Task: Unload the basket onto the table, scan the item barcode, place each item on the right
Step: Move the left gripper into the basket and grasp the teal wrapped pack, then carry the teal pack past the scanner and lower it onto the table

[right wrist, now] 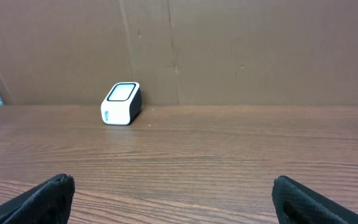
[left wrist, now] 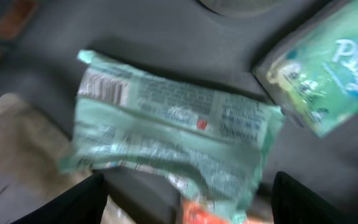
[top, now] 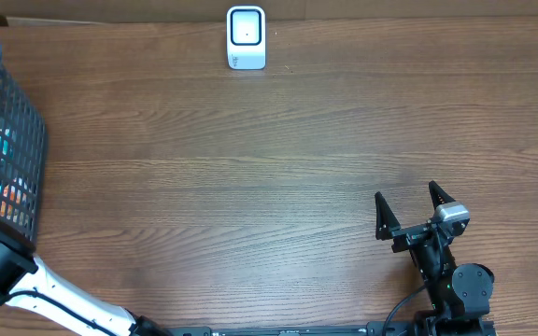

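Straddling a green packet [left wrist: 173,134] inside the basket [top: 17,131], the left gripper [left wrist: 190,186] has its fingers wide apart, with no grip evident and nothing lifted yet. The right gripper [top: 406,192] gapes empty, with the scanner [top: 247,37] well ahead of it — picking, carrying and scanning all remain.

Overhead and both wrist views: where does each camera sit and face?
Overhead: above the table, facing down; scanner, basket, left arm, open right pincer show.
Left wrist: on the left arm, facing down at a green packet; left pincer straddles it.
Right wrist: low over the table, facing the scanner; both fingertips show.
Overhead and right wrist share the scanner.
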`<action>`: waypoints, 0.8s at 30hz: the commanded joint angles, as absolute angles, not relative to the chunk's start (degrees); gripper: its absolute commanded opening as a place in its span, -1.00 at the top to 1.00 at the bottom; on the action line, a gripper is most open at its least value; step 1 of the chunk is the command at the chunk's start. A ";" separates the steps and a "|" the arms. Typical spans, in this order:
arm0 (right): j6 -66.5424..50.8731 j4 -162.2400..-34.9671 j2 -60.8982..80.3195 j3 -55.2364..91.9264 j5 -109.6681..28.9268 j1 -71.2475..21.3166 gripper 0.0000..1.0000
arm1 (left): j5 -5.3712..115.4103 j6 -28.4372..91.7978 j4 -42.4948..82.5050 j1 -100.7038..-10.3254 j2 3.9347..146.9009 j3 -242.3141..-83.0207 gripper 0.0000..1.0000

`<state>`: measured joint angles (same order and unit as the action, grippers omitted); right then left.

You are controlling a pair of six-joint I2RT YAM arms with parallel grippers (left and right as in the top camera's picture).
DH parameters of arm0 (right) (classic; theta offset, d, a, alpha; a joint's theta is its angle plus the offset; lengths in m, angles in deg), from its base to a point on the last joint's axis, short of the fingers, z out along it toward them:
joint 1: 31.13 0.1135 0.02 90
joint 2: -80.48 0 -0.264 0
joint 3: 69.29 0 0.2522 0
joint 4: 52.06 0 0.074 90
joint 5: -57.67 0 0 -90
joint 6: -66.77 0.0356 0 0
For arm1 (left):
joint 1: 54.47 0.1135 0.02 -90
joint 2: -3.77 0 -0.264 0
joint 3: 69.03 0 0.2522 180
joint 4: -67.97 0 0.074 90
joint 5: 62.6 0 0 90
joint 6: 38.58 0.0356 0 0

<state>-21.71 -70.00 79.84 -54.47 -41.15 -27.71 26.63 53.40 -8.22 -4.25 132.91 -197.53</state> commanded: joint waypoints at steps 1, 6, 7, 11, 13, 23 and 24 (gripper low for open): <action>-21.50 -69.79 80.28 -55.06 -41.43 -27.60 -1.00 | 27.50 55.97 -7.02 -4.73 135.89 -198.29 -0.48; -21.50 -69.81 80.25 -55.06 -41.41 -27.60 -1.00 | 28.94 56.17 -6.17 -5.08 139.38 -198.29 -0.27; -21.50 -69.81 80.25 -55.06 -41.43 -27.60 -1.00 | 29.12 56.19 -6.08 -5.25 139.62 -198.29 -0.19; -21.50 -69.79 80.25 -55.06 -41.43 -27.60 -1.00 | 28.92 56.59 -5.78 -5.93 139.80 -198.36 0.72; -21.50 -69.79 80.25 -55.06 -41.43 -27.60 -1.00 | 28.92 56.78 -6.67 -6.19 139.73 -198.88 0.92; -21.50 -69.79 80.25 -55.06 -41.43 -27.60 -1.00 | 28.92 56.52 -18.61 -7.18 139.71 -212.70 0.92; -21.50 -69.81 80.25 -55.06 -41.43 -27.60 -1.00 | 28.92 56.46 -20.27 -7.35 139.71 -215.15 0.92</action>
